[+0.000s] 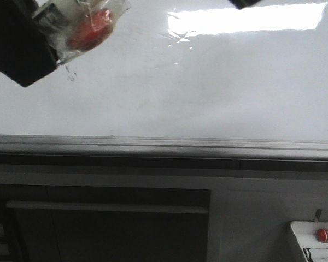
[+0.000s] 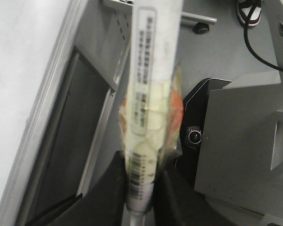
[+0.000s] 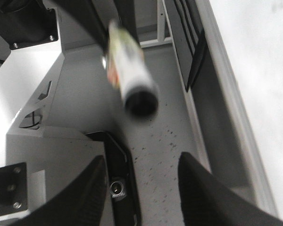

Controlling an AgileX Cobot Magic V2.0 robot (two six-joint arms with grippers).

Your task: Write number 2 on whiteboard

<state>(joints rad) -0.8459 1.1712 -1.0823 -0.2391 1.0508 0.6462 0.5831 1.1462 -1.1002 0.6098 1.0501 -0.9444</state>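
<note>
The whiteboard fills the upper front view, glossy white with a bright light reflected in it. No number 2 shows on it; only a small faint dark smudge lies near the marker tip. My left gripper is shut on a white marker wrapped in clear plastic, with red partway along its side, held at the board's upper left. My right gripper is open and empty. It faces the marker from a distance, with the board beside it.
A grey metal rail runs along the board's lower edge, above a dark recessed panel. A small white tray with a red-capped marker stands at the lower right. A dark part pokes in at the top edge.
</note>
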